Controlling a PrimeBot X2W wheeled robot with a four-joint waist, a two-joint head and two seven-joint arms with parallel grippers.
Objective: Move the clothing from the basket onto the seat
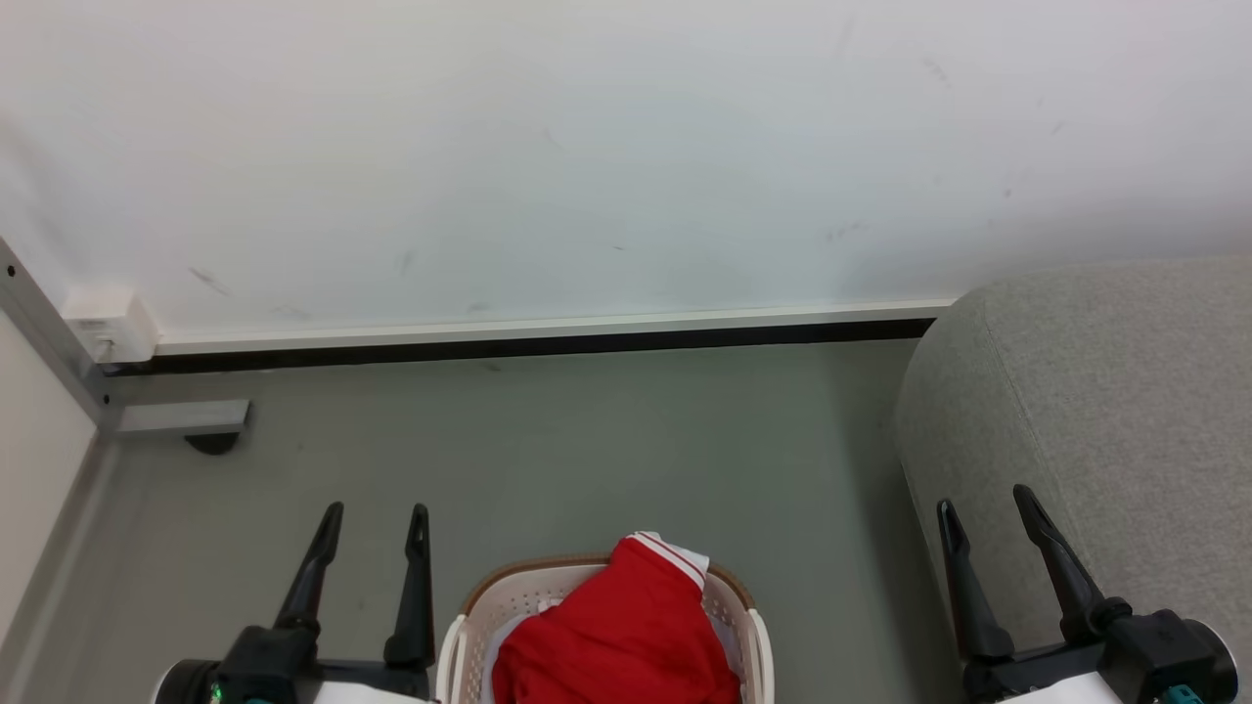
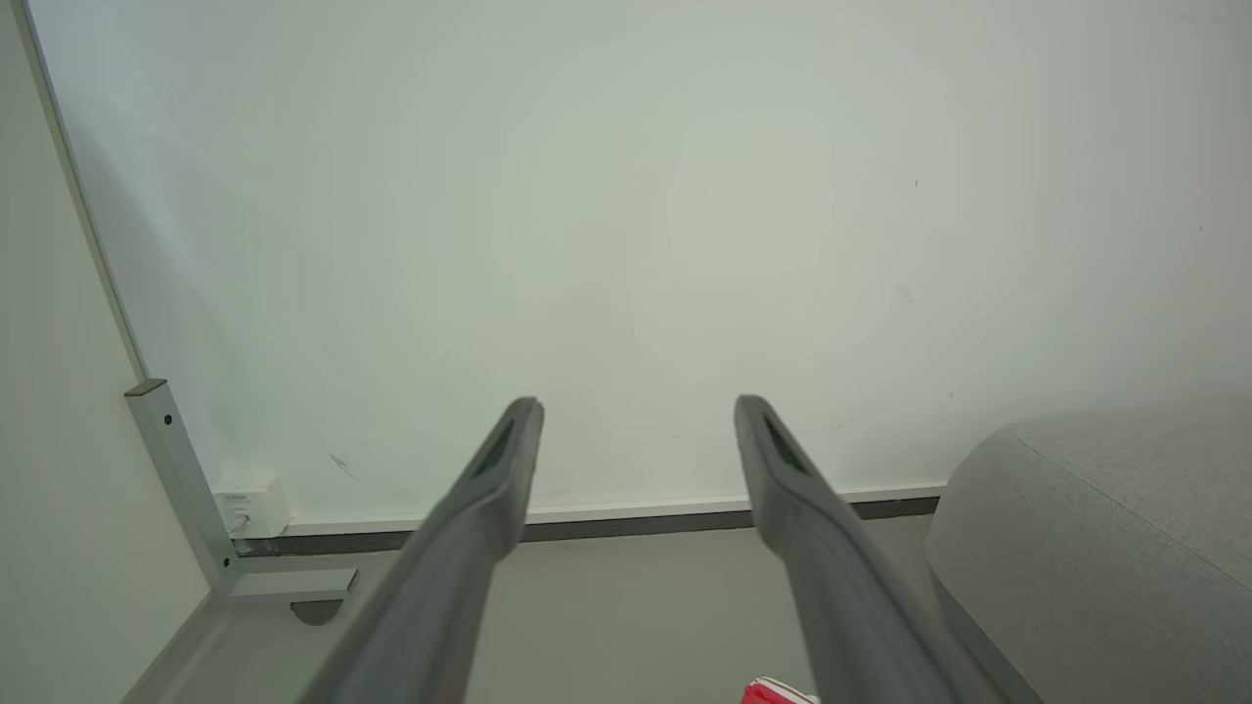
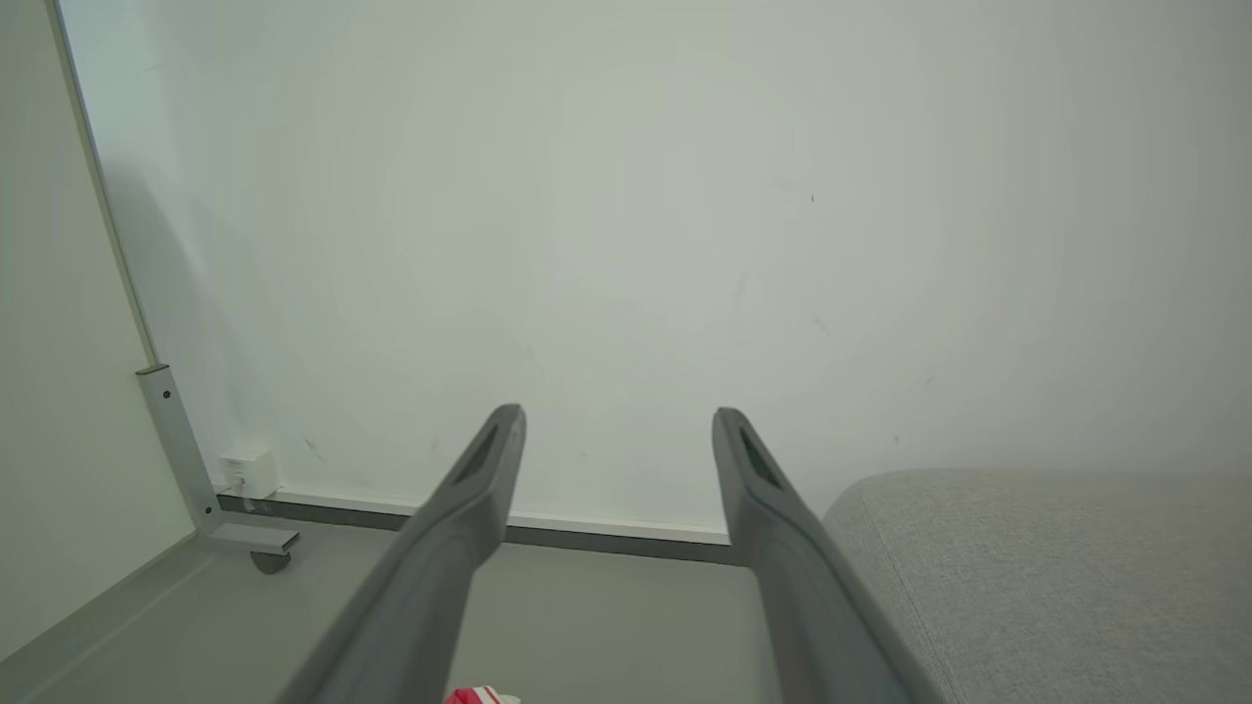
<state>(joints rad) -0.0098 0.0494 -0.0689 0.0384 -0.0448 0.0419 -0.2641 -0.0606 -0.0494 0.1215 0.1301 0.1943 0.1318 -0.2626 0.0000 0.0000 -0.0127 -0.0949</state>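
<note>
The cream basket (image 1: pixel 748 626) with a brown rim stands on the floor at the bottom centre of the head view. Red clothing (image 1: pixel 616 636) with white striped trim is heaped in it and hangs over the far rim; a corner of the clothing (image 2: pixel 773 692) peeks in at the bottom of the left wrist view, and a bit of clothing (image 3: pixel 474 696) in the right wrist view. The grey seat (image 1: pixel 1105 411) rises at the right. My left gripper (image 1: pixel 377 518) is open left of the basket. My right gripper (image 1: pixel 983 501) is open beside the seat's corner. Nothing lies between either pair of fingers.
A white wall (image 1: pixel 587 147) with a dark skirting strip runs across the back. A grey metal post with a foot and castor (image 1: pixel 210 440) and a small white box (image 1: pixel 108 328) sit in the left corner. Bare grey floor (image 1: pixel 587 450) lies between basket and wall.
</note>
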